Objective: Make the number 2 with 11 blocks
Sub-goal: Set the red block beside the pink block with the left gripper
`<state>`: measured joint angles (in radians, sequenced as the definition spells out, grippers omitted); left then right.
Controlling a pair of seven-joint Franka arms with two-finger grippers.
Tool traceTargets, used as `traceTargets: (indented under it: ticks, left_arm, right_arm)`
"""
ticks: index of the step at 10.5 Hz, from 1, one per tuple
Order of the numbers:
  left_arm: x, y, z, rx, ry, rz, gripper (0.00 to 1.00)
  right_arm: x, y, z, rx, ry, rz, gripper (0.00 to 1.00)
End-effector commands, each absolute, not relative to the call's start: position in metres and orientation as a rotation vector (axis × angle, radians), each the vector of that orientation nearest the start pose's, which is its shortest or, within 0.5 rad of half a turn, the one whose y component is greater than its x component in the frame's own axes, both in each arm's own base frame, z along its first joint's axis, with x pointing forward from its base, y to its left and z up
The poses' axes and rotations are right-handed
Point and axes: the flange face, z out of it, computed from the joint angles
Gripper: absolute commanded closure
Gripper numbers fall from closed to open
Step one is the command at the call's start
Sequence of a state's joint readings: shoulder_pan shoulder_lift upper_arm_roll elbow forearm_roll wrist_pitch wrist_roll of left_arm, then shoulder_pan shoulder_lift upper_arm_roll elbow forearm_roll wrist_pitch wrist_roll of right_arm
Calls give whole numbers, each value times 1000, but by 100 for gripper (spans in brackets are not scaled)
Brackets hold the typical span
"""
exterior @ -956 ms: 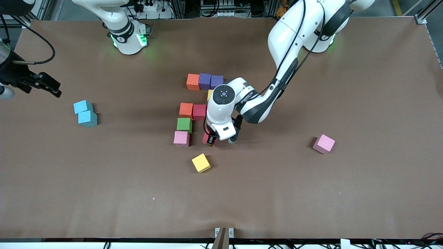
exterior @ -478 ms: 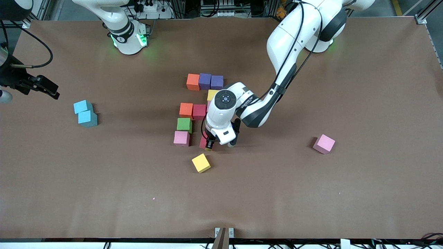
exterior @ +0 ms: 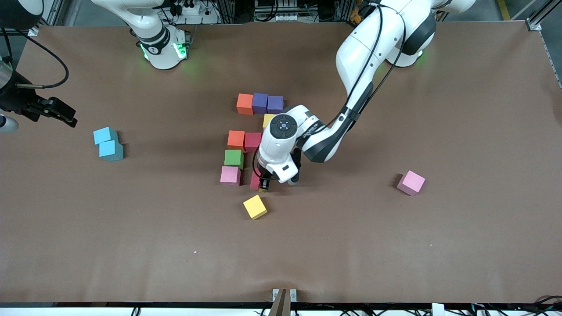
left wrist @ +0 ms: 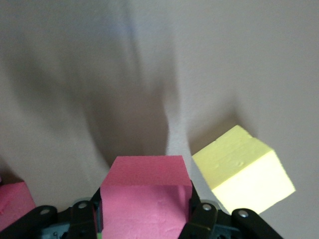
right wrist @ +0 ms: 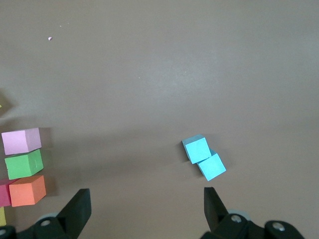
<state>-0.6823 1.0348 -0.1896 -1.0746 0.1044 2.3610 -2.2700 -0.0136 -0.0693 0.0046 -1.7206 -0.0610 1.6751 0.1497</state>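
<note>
Left gripper (exterior: pixel 264 184) is clamping a red block (left wrist: pixel 146 199), placing it low beside the pink block (exterior: pixel 230 175) in the digit's bottom row. Best seated flush, edges square, before letting go. Right gripper (right wrist: pixel 144 206) is waiting open near the blue blocks (exterior: pixel 108 144).

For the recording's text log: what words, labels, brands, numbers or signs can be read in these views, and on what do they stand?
Dark lettering on the left arm's white forearm link: there, but too small to read.
The blocks: plain faces, no text.
Table: no text or signs.
Left and right wrist views: no text.
</note>
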Motion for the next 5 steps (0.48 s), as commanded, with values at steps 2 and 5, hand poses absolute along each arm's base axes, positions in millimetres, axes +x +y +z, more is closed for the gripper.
traceTargets:
  ticks: [2, 5]
  left_arm:
    - [549, -586, 215, -2539, -2281, 134, 100]
    - [539, -592, 200, -2515, -2277, 143, 100]
  right_arm:
    - [541, -9, 603, -3180, 229, -32, 0]
    - [541, -11, 603, -3180, 231, -32, 0]
